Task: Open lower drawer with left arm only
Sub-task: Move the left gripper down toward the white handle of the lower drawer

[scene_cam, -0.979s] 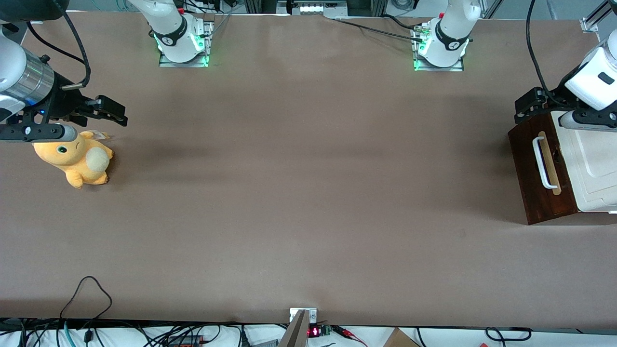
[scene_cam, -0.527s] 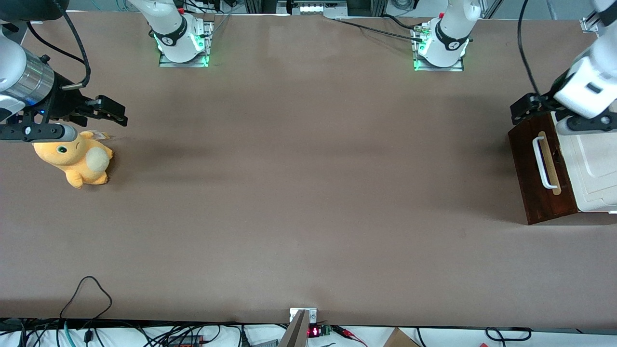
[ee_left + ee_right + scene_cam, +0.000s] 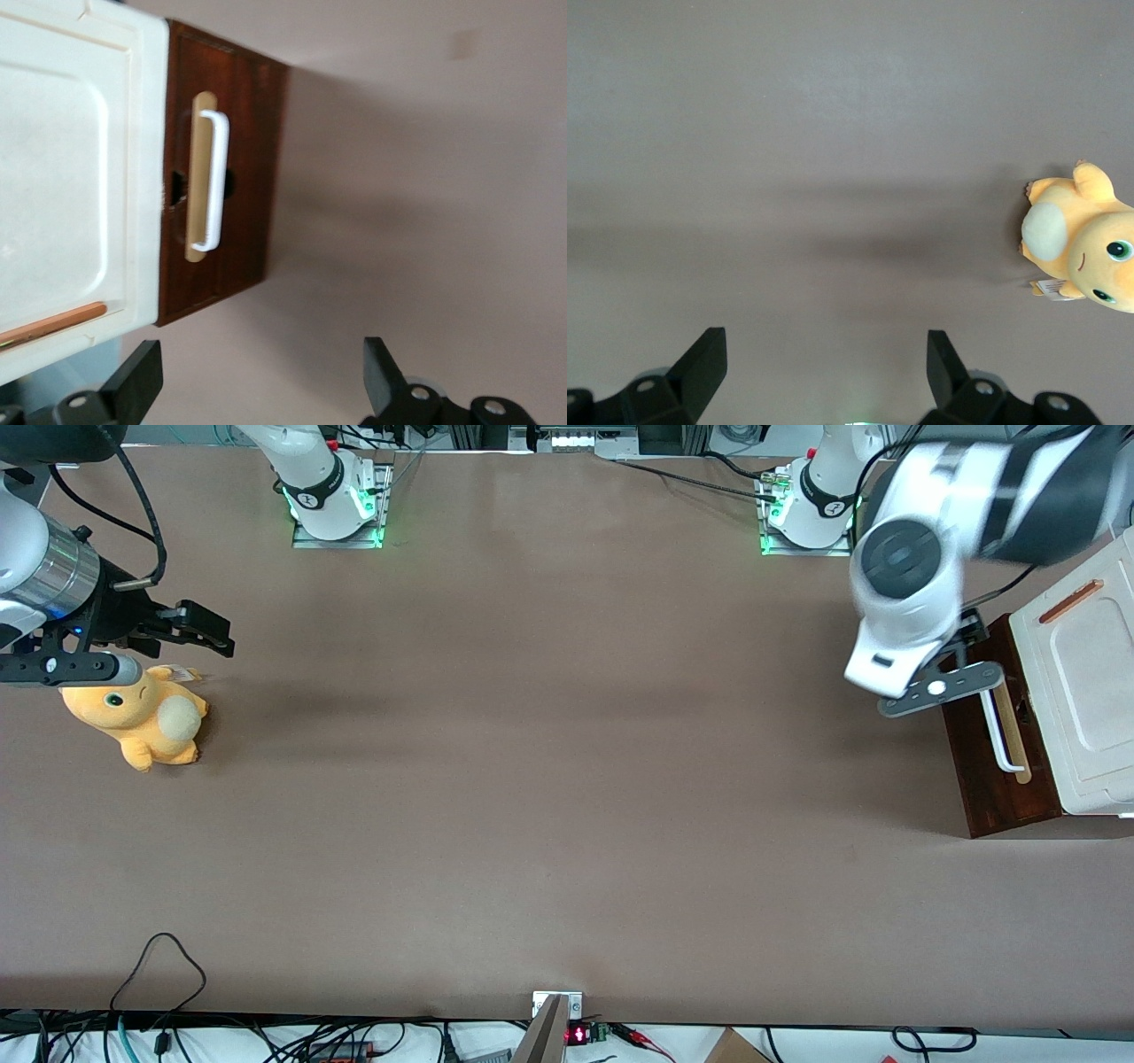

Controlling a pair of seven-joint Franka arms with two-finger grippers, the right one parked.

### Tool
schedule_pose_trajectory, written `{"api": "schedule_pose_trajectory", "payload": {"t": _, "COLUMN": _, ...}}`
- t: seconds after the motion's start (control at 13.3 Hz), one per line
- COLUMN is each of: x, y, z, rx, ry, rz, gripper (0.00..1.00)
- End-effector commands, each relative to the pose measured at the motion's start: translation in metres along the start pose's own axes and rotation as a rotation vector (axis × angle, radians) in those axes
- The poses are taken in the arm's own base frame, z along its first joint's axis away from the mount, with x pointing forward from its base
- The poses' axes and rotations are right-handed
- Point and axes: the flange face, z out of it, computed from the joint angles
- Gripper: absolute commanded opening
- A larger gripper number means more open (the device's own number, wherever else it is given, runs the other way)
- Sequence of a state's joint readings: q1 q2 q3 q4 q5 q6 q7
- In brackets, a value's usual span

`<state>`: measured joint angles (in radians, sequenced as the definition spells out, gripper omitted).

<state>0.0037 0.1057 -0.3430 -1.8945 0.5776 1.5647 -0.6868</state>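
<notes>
Currently, the white glossy left arm [image 3: 912, 576] has swung down and toward the table's middle within the last second, so its black two-finger gripper [image 3: 261, 376] now hovers above the table in front of the dark brown wooden lower drawer [image 3: 992, 757], fingers spread apart and clamped on nothing. 1 second ago the gripper sat over the cabinet's upper edge. The drawer appears fully closed at the working arm's end of the table, beneath the cream-white cabinet top [image 3: 1085, 691]. Its white bar handle [image 3: 213, 181] is untouched. Judged from this repositioning, the approach phase is underway; grasping and pulling remain.
</notes>
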Motion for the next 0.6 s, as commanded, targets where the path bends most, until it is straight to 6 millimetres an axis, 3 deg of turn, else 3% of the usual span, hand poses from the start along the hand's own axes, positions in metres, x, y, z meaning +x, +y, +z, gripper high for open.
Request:
{"api": "schedule_pose_trajectory", "payload": {"t": 0.0, "x": -0.006, "y": 0.03, "z": 0.059, "rx": 0.166, "ry": -0.011, "rz": 0.019, "gripper": 1.0}}
{"api": "schedule_pose_trajectory", "payload": {"t": 0.3, "x": -0.013, "y": 0.058, "z": 0.123, "rx": 0.326, "ry": 0.006, "rz": 0.111, "gripper": 1.0}}
{"api": "schedule_pose_trajectory", "payload": {"t": 0.53, "x": -0.011, "y": 0.054, "z": 0.12, "rx": 0.32, "ry": -0.011, "rz": 0.104, "gripper": 1.0}}
